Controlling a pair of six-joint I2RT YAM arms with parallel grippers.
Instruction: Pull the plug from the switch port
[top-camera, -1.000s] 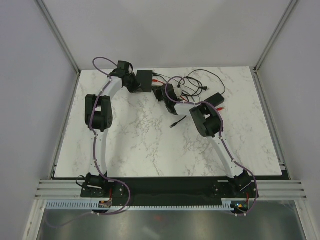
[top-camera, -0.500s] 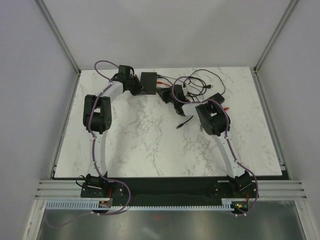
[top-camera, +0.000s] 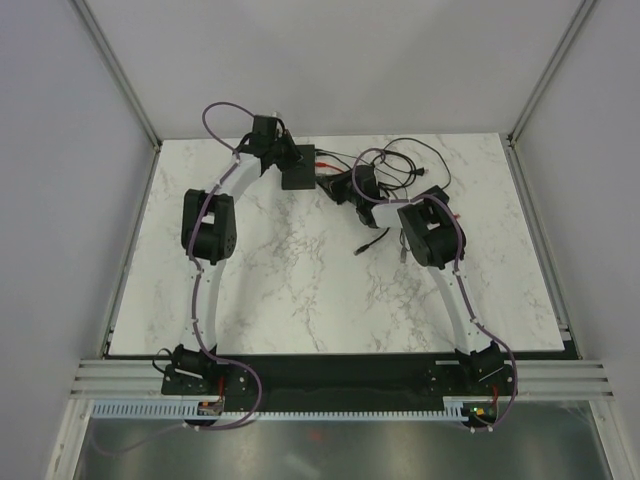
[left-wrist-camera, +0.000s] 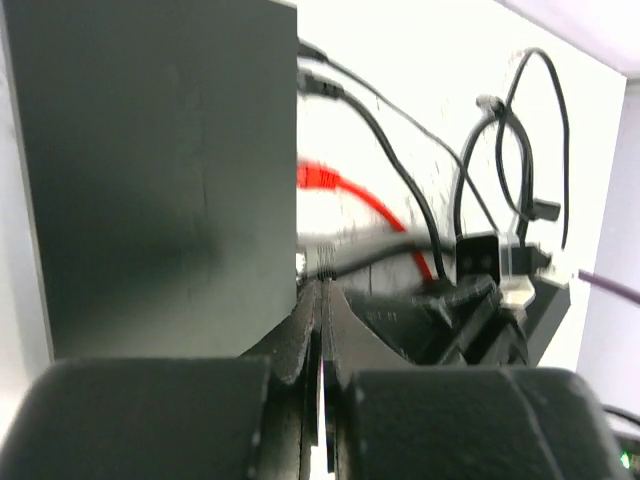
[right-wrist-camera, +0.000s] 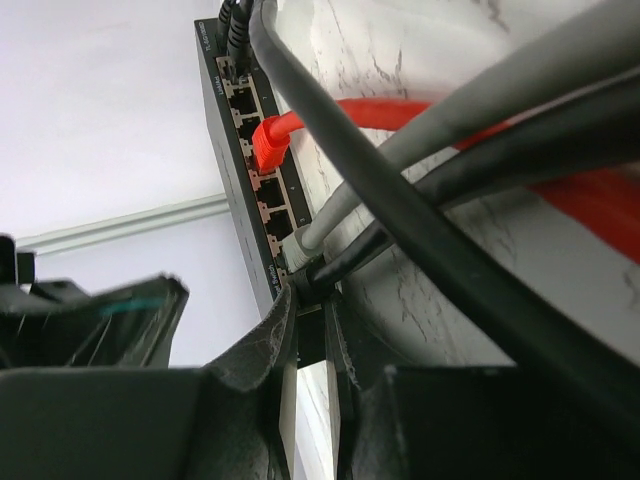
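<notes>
Left hand (left-wrist-camera: 322, 300) has shifted right beside the switch (right-wrist-camera: 228, 150), lettering unreadable.

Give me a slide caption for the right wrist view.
Right gripper pinching a black plug at the switch, red cable alongside.

**Closed tight at a dark corner**

Shows the left gripper (left-wrist-camera: 322, 300) at the bottom centre, very near the lens, with both black fingers (left-wrist-camera: 298, 335) pressed flat together. Places the switch (left-wrist-camera: 150, 170) as a dark flat slab over the upper left, with its right edge just above the fingertips; cannot tell whether touching. Finds a blurred plug (left-wrist-camera: 327, 258) at that edge, with a grey cable (left-wrist-camera: 375, 245) and black cables (left-wrist-camera: 400, 170) running away to the right. Shows a red cable (left-wrist-camera: 345, 190) curving over the white table (left-wrist-camera: 400, 70) farther off. Adds, low on the right, a blurred black machine part (left-wrist-camera: 480, 320), a loop of thin black cord (left-wrist-camera: 540, 120) far behind it, and a purple cable (left-wrist-camera: 610, 288) at the right border.
</notes>
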